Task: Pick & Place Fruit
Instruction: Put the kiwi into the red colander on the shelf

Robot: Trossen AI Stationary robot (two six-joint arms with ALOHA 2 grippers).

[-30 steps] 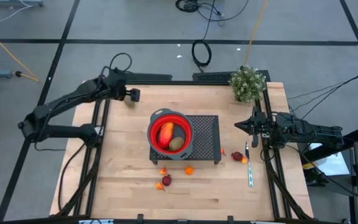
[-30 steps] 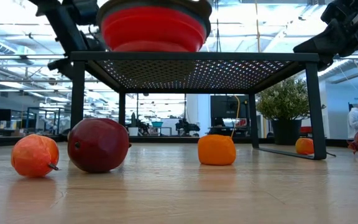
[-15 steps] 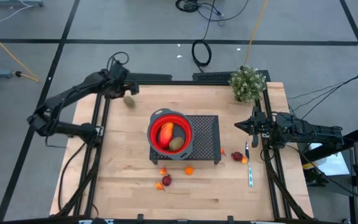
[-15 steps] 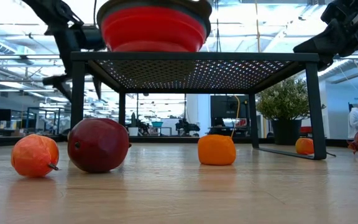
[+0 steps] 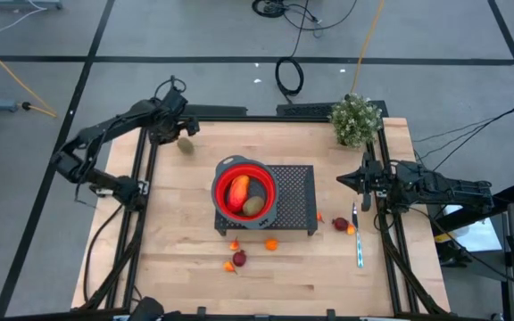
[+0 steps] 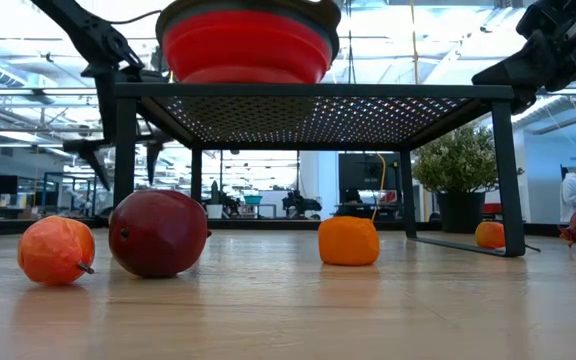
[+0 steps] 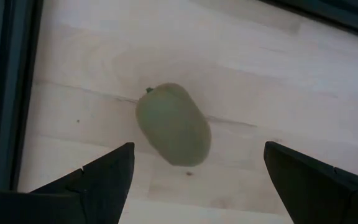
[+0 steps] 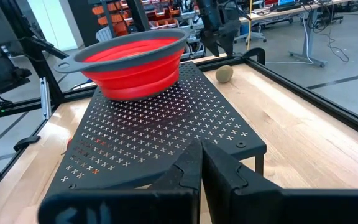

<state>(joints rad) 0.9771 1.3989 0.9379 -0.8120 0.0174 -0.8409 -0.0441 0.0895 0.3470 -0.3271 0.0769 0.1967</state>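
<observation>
Brown oval fruit (image 7: 173, 124) lies on the bare wooden table (image 5: 186, 241) near its far-left corner, directly beneath the left gripper (image 7: 197, 180). The fruit sits below the two dark fingers (image 7: 107, 174), which are spread wide and clear of it on both sides; no contact visible. Same fruit shows in the high view (image 5: 186, 144) just beside the gripper head.

Step in hand, as judged: approach for a pick of this oval. Next move calls for a straight descent so the fingers straddle the fruit's narrow waist, then a close. Its long axis runs askew to the fingers, so a small wrist turn may help; a rounded, smooth body could squirt out of an off-centre pinch.

Likely destination: the red bowl (image 5: 244, 192) on the black perforated rack (image 5: 293, 201), well apart from the gripper toward table centre. It already holds a red-orange-yellow piece (image 5: 237, 191) and a second brown oval (image 5: 253, 206).

Right gripper (image 5: 342, 181), fingers pressed together and holding nothing, waits off the rack's right edge.

The left fingertips are still well above the table. In the low view, the bowl's contents are hidden behind its wall. Small fruits (image 5: 237, 259) in front of the rack show clearly in the low view: one orange-red, one dark red, one orange.
</observation>
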